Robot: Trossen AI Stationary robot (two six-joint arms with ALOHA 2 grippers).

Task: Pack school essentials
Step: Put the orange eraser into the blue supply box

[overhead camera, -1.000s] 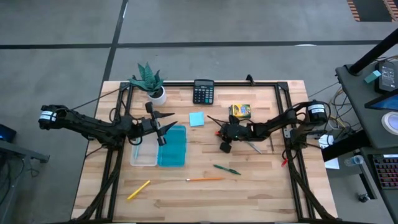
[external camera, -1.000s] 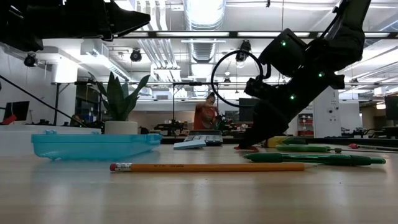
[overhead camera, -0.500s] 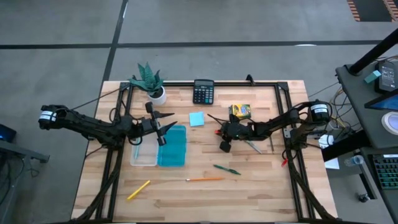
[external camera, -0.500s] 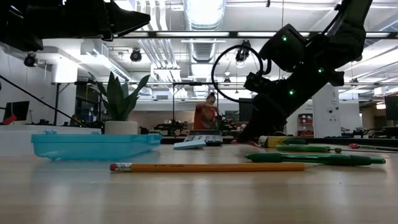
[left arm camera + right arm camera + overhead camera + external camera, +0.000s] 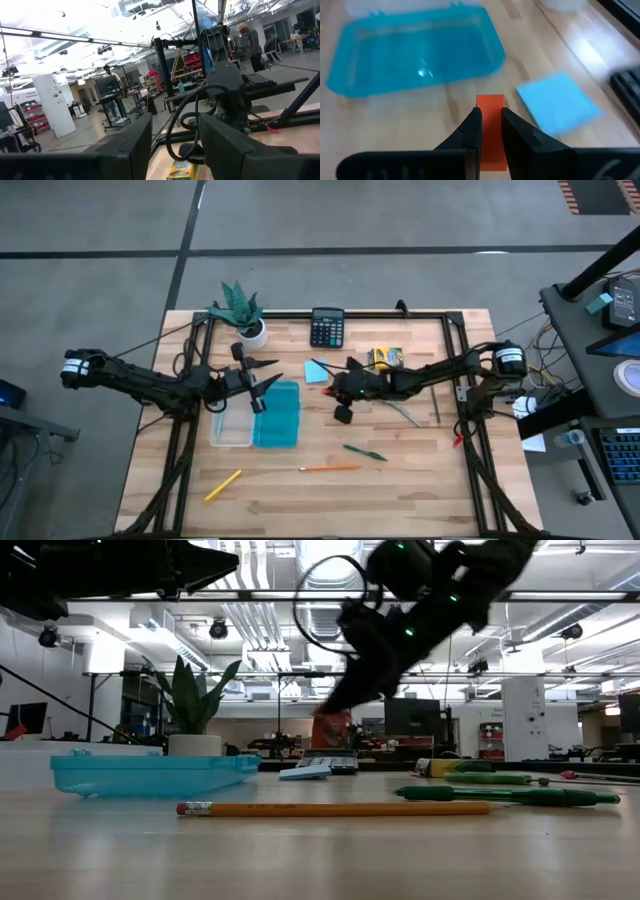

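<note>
The wooden bench [image 5: 420, 480] carries everything, ringed by a dark frame. On its left half lies the clear box [image 5: 232, 425] with its teal lid [image 5: 279, 416] swung open flat beside it; a thin light-blue thing can be made out inside the clear half. The left arm reaches over this box, its left pincer [image 5: 262, 386] hanging above the lid's far edge with the fingers standing apart and holding nothing.

The right arm stretches from the right edge toward the middle. Its right pincer [image 5: 489, 129] is pinched narrow on the red eraser [image 5: 490, 132], held above the bench between the lid and the light-blue sticky-note pad [image 5: 558, 102], which lies flat just beyond it.

At the back edge stand a white-potted plant [image 5: 241, 310] and a black calculator [image 5: 327, 326]. The yellow crayon box [image 5: 386, 358] rests right of the pad, close to the right arm. Green-handled scissors [image 5: 405, 413] lie under that arm.

Nearer the front lie a green pen [image 5: 365, 451], an orange pencil [image 5: 330, 468] and, toward the left front corner, a yellow pen [image 5: 222, 485], all well apart from the clear box.
</note>
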